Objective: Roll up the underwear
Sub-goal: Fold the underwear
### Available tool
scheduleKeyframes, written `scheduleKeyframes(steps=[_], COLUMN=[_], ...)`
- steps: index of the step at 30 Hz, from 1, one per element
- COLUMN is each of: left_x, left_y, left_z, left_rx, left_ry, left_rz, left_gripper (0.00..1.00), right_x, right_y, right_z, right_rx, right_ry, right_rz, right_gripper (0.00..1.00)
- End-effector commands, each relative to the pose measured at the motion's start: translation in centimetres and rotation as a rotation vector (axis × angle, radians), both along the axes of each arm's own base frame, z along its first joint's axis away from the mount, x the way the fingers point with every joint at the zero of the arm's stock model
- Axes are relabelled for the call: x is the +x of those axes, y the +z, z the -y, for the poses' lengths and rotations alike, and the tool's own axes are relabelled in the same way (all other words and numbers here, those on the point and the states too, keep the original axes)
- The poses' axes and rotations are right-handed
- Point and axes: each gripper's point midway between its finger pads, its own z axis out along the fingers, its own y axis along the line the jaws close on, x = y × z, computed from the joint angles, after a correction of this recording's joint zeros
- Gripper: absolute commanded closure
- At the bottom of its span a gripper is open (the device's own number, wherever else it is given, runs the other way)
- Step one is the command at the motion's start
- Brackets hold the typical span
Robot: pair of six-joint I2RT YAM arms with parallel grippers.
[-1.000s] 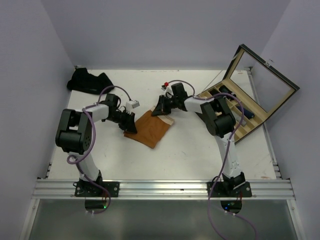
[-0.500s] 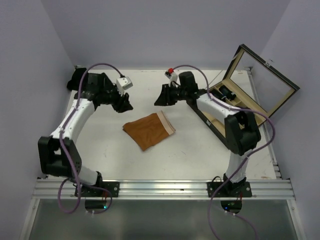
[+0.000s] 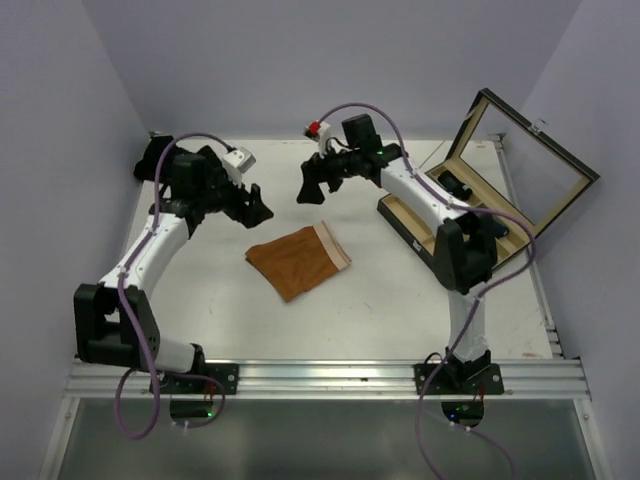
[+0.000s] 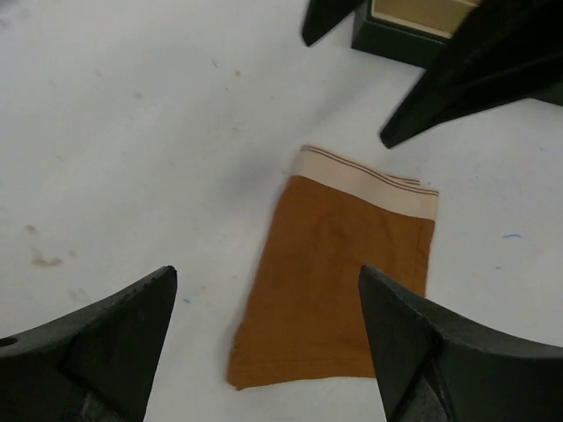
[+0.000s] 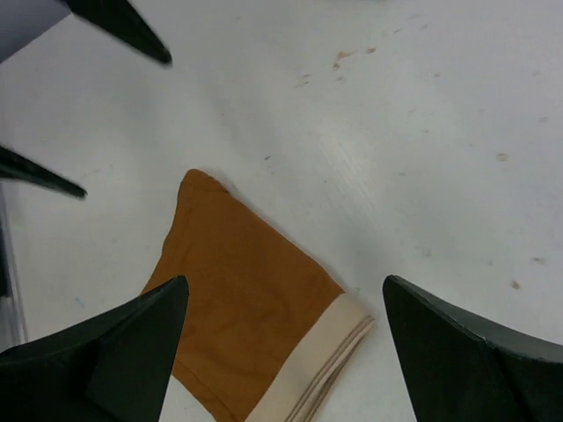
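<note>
Open and empty, the left tool and right tool hang over the counter. The orange underwear lies flat between them, slightly nearer, its waistband end pointing far-right.

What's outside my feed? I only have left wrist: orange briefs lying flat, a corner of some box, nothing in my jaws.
Observer: A pile of dark underwear sits at the far left corner of the table, partly hidden behind the left arm.
Operator: Right arm?
Observer: The right gripper has its jaws wide open with nothing in them, raised beyond the far side of the rust-orange briefs.
Operator: And the box?
Observer: The wooden box on the right has its glass lid propped open, and a dark item lies in a far compartment.
</note>
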Motion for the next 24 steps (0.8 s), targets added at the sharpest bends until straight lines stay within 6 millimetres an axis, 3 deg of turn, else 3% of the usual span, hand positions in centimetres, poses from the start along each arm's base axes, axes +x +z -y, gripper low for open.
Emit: scheduleKeyframes(steps=[1, 2, 3, 4, 7, 10, 14, 17, 21, 22, 23, 24], left_x=[-2.5, -4.0, -4.1, -5.1, -5.3, -4.6, -4.2, -3.3, -2.5, -1.1, -1.4, -1.5], left_y=[-4.1, -6.2, -6.6, -8.4, -10.6, -12.5, -14.9, -17.1, -20.2, -19.8, -20.1, -20.4], left_z=[2.5, 2.9, 3.5, 3.6, 3.6, 3.2, 2.3, 1.2, -1.0, -2.0, -2.3, -2.3], left_rx=[-0.196, -0.258, -0.302, -0.322, -0.352, -0.349, -0.361, -0.352, -0.357, -0.359, -0.345, -0.351], left_ry=[-0.050, -0.026, -0.050, -0.032, 0.021, 0.072, 0.135, 0.192, 0.239, 0.250, 0.231, 0.210], left_rz=[-0.257, -0.381, -0.388, -0.451, -0.541, -0.548, -0.590, -0.620, -0.705, -0.684, -0.701, -0.723], left_gripper=[0.15, 0.22, 0.26, 0.31, 0.39, 0.40, 0.41, 0.41, 0.41, 0.42, 0.43, 0.44], right_x=[-2.7, -2.5, -2.9, -2.6, -3.3, -2.6, -0.4, -1.0, -3.3, -3.2, -4.9, -5.6], right_y=[-3.7, -5.5, -5.9, -6.2, -9.6, -13.1, -16.0, -18.6, -19.6, -18.6, -19.4, -18.9], right_z=[-2.1, -2.7, -3.0, -3.3, -2.9, -1.5, 0.3, 1.1, 1.1, 0.8, 1.0, 0.8], right_rx=[0.061, 0.084, 0.109, 0.132, 0.104, 0.052, 0.034, 0.020, 0.064, 0.095, 0.083, 0.098], right_ry=[0.105, 0.100, 0.079, 0.077, 0.045, -0.024, -0.126, -0.166, -0.203, -0.202, -0.213, -0.236], right_rz=[-0.431, -0.486, -0.558, -0.555, -0.665, -0.680, -0.628, -0.707, -0.827, -0.806, -0.853, -0.893], right_gripper=[0.05, 0.07, 0.10, 0.11, 0.14, 0.15, 0.17, 0.19, 0.19, 0.19, 0.20, 0.20])
